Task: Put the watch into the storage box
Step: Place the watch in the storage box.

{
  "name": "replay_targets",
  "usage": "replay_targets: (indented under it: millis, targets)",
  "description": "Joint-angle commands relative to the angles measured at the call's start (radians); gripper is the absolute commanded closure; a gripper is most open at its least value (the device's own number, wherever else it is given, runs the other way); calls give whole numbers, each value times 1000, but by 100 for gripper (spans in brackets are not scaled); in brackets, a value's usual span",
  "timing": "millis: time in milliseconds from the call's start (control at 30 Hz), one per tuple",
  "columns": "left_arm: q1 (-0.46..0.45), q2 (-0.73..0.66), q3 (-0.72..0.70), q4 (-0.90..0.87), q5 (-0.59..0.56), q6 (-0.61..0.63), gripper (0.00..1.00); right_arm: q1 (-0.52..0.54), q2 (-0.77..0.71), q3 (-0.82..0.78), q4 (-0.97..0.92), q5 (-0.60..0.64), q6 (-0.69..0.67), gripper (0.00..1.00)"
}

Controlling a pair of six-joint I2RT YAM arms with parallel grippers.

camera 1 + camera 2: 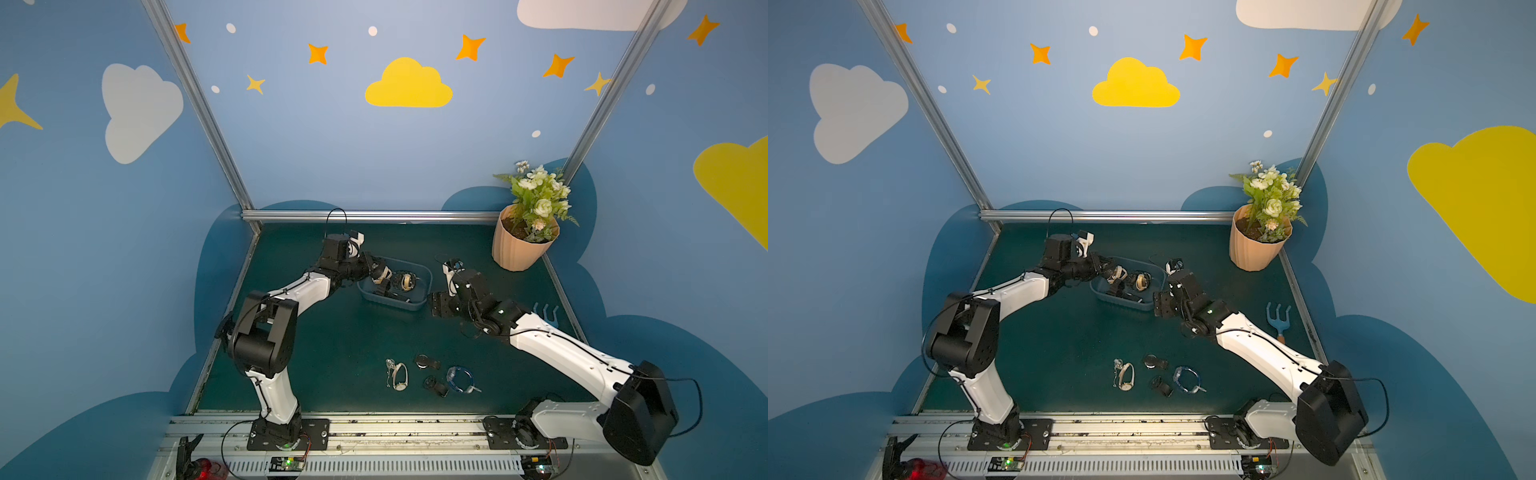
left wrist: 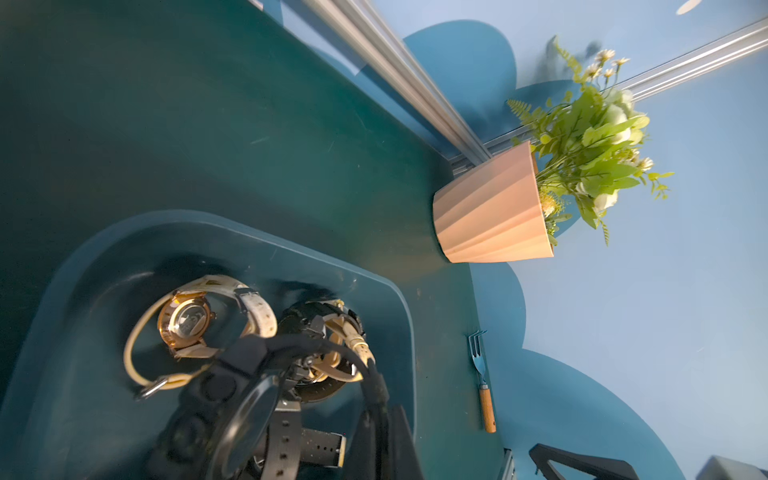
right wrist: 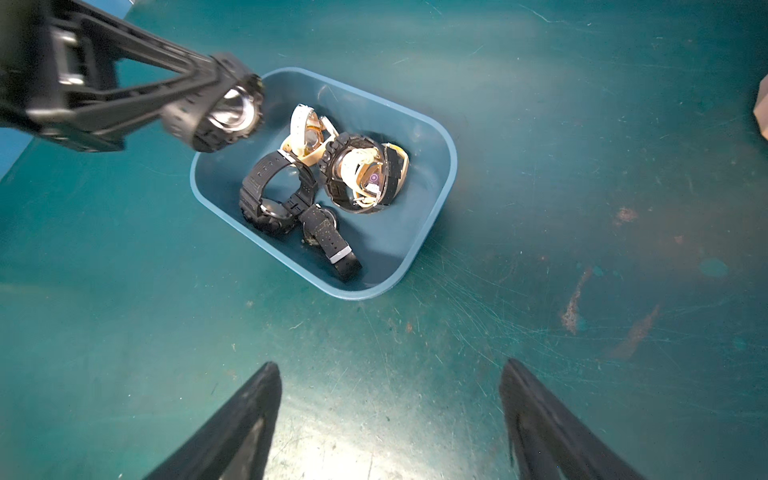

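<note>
Chunky black watch (image 3: 226, 112) clamped in left gripper (image 3: 195, 89) above small blue-grey plastic storage box (image 3: 432, 195) crowded with black and cream watches (image 3: 353, 174); right gripper (image 3: 390, 365) gaping, empty, beside box.

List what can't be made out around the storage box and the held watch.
- Left gripper fingertips: right wrist view, wrapped by the black watch it grips.
- Part of the storage box: left wrist view, covered by that watch, cut off at the edge.
- Garden fork handle: a top view, behind the right arm.
- Loose watches, dials: top views, too small.
</note>
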Motion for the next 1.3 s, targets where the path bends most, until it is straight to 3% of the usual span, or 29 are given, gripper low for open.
replay_targets:
  millis: [0, 433, 600, 867, 1033, 1267]
  targets:
    - [7, 25, 41, 74, 48, -28, 95, -7, -3, 8, -21, 16, -9, 16]
    - [53, 135, 29, 139, 52, -110, 95, -10, 8, 18, -21, 1, 0, 16]
    - [65, 162, 29, 174, 71, -150, 87, -10, 10, 15, -22, 9, 1, 16]
    - [67, 151, 57, 106, 58, -171, 55, -12, 5, 12, -24, 14, 1, 16]
    - [68, 113, 67, 33, 30, -168, 30, -13, 0, 12, -24, 7, 5, 16]
    - [67, 45, 112, -160, -17, -113, 4, -15, -16, -2, -25, 15, 4, 16]
